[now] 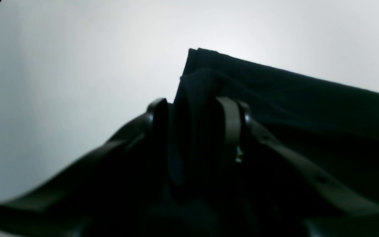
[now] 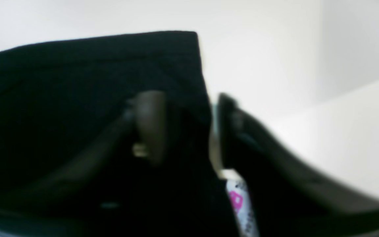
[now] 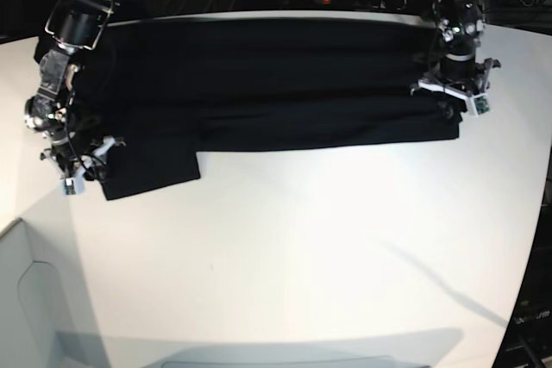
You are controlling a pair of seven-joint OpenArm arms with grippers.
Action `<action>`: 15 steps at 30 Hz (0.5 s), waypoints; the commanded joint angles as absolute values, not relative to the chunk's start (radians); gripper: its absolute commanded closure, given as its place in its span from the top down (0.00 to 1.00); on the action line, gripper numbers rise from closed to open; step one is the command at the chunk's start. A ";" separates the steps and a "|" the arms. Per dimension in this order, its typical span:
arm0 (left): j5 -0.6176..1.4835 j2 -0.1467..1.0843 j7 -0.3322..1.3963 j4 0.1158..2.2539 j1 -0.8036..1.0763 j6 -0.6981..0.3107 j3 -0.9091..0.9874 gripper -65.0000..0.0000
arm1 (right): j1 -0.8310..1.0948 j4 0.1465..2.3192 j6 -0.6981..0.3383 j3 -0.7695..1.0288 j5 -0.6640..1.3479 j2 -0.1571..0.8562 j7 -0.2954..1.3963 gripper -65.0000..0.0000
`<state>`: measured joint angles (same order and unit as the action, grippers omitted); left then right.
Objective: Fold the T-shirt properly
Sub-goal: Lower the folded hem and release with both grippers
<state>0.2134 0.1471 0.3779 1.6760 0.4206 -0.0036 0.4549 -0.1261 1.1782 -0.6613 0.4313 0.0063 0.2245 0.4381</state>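
Both arms at the shirt's ends

L gripper [image 1: 197, 112] straddles shirt [image 3: 259, 84] fold; R gripper [image 2: 184, 125] straddles edge (grip unclear), white table [image 3: 328, 247].

The base view looks down from high above onto the whole white desk [image 3: 302, 247]. Each wrist view sits close behind its own end effector, low over the desk; all three share the black T-shirt [image 3: 259, 84] spread along the far edge
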 commanded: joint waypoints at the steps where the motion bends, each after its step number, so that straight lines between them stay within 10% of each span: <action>1: 0.214 0.157 0.355 1.692 0.420 -0.002 0.460 0.35 | -0.131 1.185 -0.671 0.423 -0.005 0.228 0.463 0.18; 3: 0.214 0.157 0.355 1.690 0.421 -0.002 0.460 0.35 | -0.133 1.187 -0.668 0.423 -0.005 0.226 0.463 0.00; 15: 0.214 0.159 0.355 1.692 0.421 -0.002 0.460 0.35 | 0.025 1.696 -0.673 0.498 -0.001 0.137 0.470 0.00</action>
<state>0.2157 0.1486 0.3779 1.6749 0.4210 -0.0032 0.4549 0.0303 1.6867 -0.6693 0.4923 -0.0097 0.1284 0.4850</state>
